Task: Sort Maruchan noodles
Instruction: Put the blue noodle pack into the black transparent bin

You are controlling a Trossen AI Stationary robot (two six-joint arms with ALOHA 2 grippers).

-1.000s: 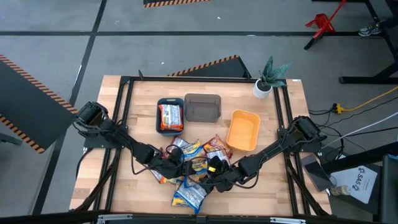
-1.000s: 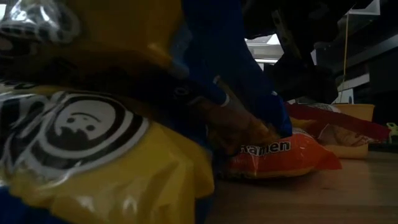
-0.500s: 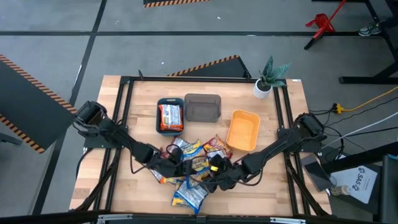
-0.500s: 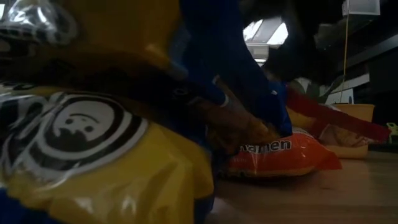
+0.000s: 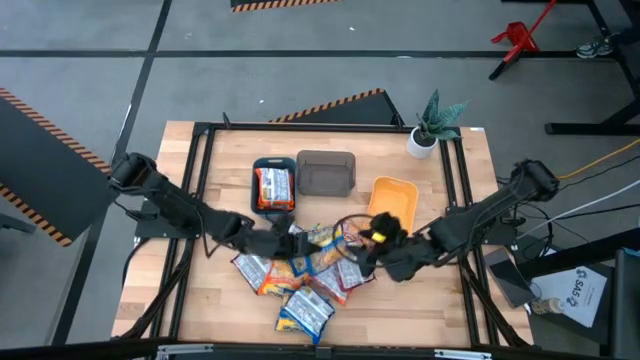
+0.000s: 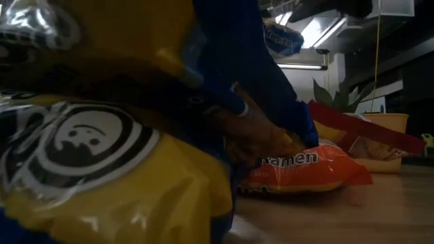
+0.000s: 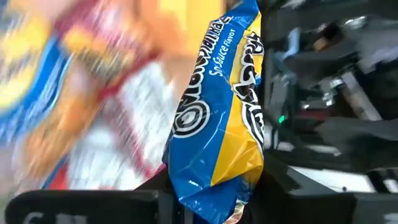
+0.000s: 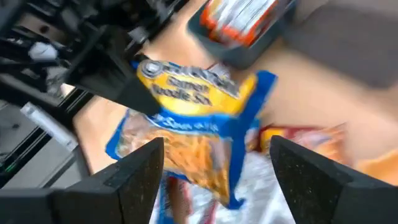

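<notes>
Light, crinkly, slippery packet (image 7: 217,118) pinched at its edge by left gripper (image 7: 214,186); right gripper (image 8: 214,180) open, empty.

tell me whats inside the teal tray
One orange-red noodle packet lies inside the teal tray, filling most of it. Whether anything sits underneath that packet cannot be seen, since it covers the tray floor.

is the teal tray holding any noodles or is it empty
It holds one. In the high view an orange-red packet lies inside the teal tray. The grey tray beside it looks empty.
</notes>
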